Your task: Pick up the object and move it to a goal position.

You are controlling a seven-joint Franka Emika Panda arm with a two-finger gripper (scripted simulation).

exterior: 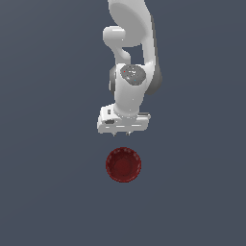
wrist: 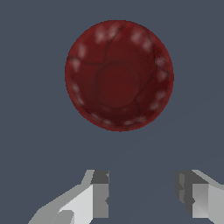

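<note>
The dark red round bowl [exterior: 123, 165] lies open side up on the flat grey floor. In the wrist view the bowl [wrist: 119, 75] shows its thin rim and darker inside. My gripper [exterior: 122, 135] hangs from the white arm just beyond the bowl, not touching it. In the wrist view the gripper [wrist: 142, 194] is open and empty, with its two fingers [wrist: 100, 194] apart and the bowl lying ahead of them, outside the gap.
The white arm [exterior: 132, 53] reaches in from the top of the exterior view. A plain grey floor [exterior: 48, 192] surrounds the bowl on all sides.
</note>
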